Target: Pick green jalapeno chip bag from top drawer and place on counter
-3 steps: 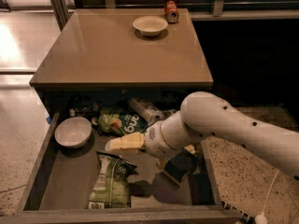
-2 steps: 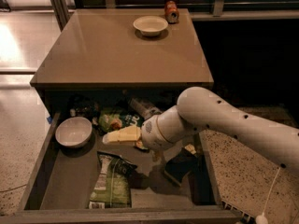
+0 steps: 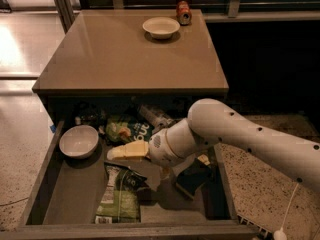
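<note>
Counter (image 3: 115, 59) bears bowl (image 3: 161, 27) and can (image 3: 183, 12); hand (image 3: 120, 152) hangs over top drawer (image 3: 150, 230).

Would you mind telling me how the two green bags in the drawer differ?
The green jalapeno chip bag is darker, narrow and crumpled, lying near the front rim of the top drawer; the brighter green bag carries big white lettering and sits toward the back. Both lie inside the drawer; the gripper hangs over the drawer between them.
</note>
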You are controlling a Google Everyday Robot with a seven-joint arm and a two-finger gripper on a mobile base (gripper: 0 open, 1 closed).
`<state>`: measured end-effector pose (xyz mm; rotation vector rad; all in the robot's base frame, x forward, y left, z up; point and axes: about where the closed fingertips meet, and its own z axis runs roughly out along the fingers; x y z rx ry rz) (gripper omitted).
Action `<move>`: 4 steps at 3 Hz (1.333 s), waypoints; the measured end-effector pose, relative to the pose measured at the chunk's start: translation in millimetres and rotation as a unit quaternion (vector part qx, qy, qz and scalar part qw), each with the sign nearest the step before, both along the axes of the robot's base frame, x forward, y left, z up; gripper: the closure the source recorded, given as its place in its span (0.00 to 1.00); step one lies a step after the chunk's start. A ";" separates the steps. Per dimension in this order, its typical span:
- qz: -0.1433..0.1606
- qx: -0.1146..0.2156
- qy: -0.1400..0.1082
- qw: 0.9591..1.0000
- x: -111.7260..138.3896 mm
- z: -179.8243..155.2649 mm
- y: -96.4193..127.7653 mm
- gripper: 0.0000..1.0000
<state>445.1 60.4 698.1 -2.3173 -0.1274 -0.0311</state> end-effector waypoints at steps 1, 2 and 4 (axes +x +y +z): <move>0.018 0.010 0.011 1.000 -16.3 -8.3 10.9 0.00; 0.020 0.010 0.011 1.000 -17.4 -8.8 11.7 0.00; 0.021 0.010 0.011 1.000 -17.7 -8.9 12.1 0.17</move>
